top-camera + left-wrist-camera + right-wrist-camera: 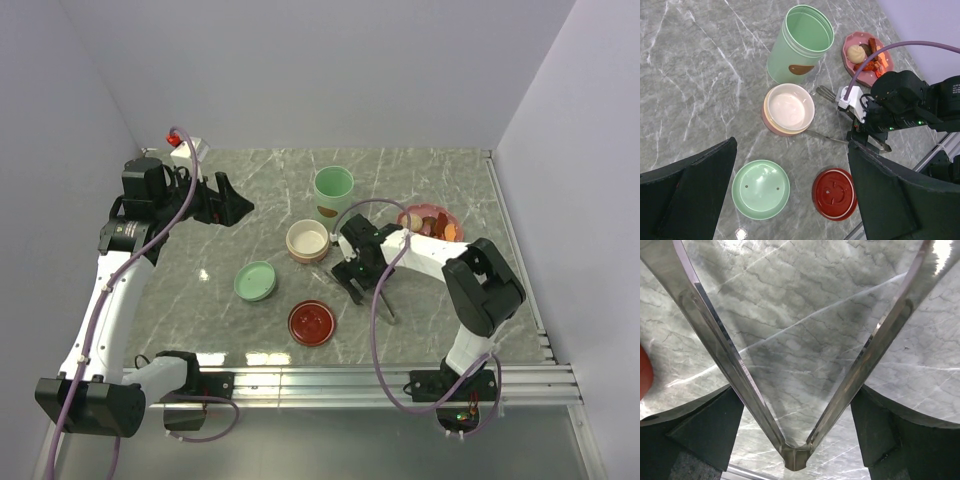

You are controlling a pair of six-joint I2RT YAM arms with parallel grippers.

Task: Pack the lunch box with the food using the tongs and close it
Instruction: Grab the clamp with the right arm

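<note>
**Two pincers spread wide, tongs lying on the tabletop**

Top view: the left pincer [235, 200] hangs high over the far-left part of the grey marbled tabletop [260, 170], its jaws wide apart and holding nothing. The right pincer [353, 282] is low near the middle, pointing down. The tongs [386, 308] lie under it, and one thin silver end pokes out toward the near edge. Beyond the right arm sits a pink plate [404, 217] carrying the food [432, 222]. A tall green container [333, 190] stands open-topped, with a cream bowl [308, 240] just in front of it. A green lid [256, 281] and a red lid [311, 323] lie nearer the arms, apart from each other.

Left wrist view: the left pincer's black fingers [690, 200] fill the bottom corners, with tabletop and the two lids showing between them. The bowl sits just beside the container's base. The tongs run from beside the bowl to under the right arm's black wrist. All the food is on the plate: a pale round piece with reddish-brown and orange bits.

Right wrist view: the tongs form a wide V, with the joint at bottom centre and the arms rising to the top corners. The right pincer's dark pads [705, 430] stand just outside each arm near the joint, with the jaws wide. Whether the pads touch the metal cannot be told. A sliver of red shows at the left edge.
</note>
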